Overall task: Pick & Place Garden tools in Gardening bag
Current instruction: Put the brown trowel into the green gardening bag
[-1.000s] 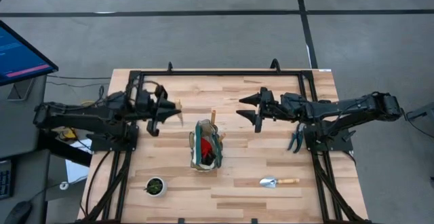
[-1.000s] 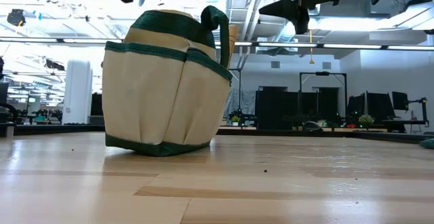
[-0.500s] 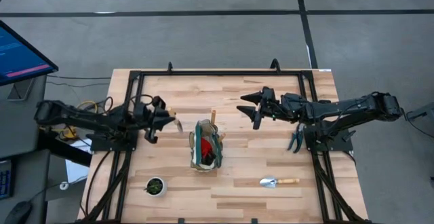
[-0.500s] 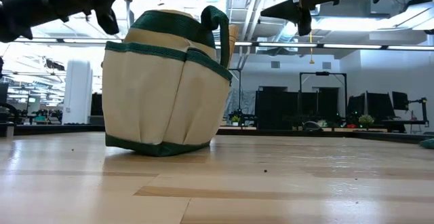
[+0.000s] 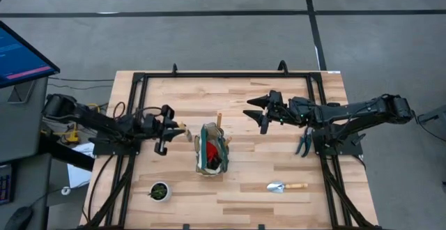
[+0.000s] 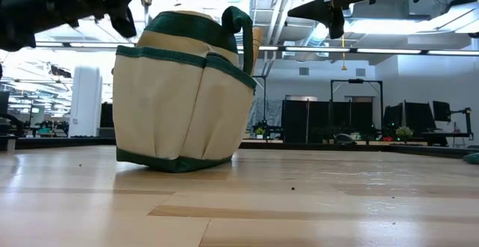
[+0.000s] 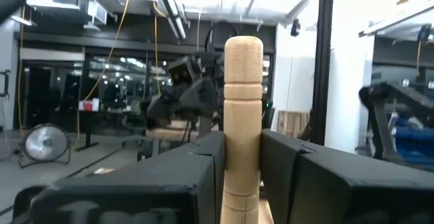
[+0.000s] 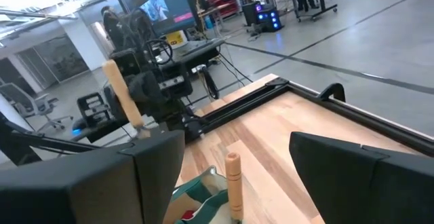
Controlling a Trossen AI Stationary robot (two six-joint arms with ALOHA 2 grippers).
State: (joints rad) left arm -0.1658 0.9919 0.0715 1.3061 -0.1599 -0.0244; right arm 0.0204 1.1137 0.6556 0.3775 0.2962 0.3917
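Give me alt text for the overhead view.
Above a wooden table, the left tool holds a wooden-handled garden tool beside the bag. The right tool hovers open; a trowel and small pot lie nearby.

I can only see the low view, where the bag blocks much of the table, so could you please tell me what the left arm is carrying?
Observer: The left gripper is shut on a wooden-handled tool; its fingers clamp the handle.
Operator: Thank you. Is it above the bag?
Observer: No. From above, it is beside the gardening bag, to the bag's left and apart from it.
Operator: Are any tools lying on the table?
Observer: One trowel lies at the front right, apart from the open right gripper.
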